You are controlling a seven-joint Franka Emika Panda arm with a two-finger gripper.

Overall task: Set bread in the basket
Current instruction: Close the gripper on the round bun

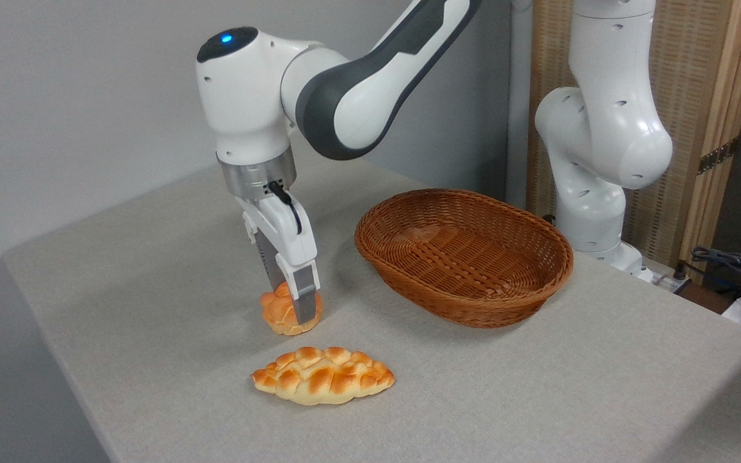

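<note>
The bread (pixel 282 312), a small round orange-brown bun with a lumpy top, rests on the grey table left of centre. My gripper (pixel 294 307) points straight down with a finger on each side of the bun; the near finger (pixel 305 299) covers part of its front. The fingers are open around the bun, which still touches the table. The basket (pixel 464 256), a large oval reddish-brown wicker one, sits empty to the right of the bun, a short gap away.
A braided golden loaf (pixel 323 375) lies in front of the bun, nearer the table's front edge. The arm's white base (pixel 592 212) stands behind the basket at the right. Cables (pixel 731 263) lie past the table's right edge.
</note>
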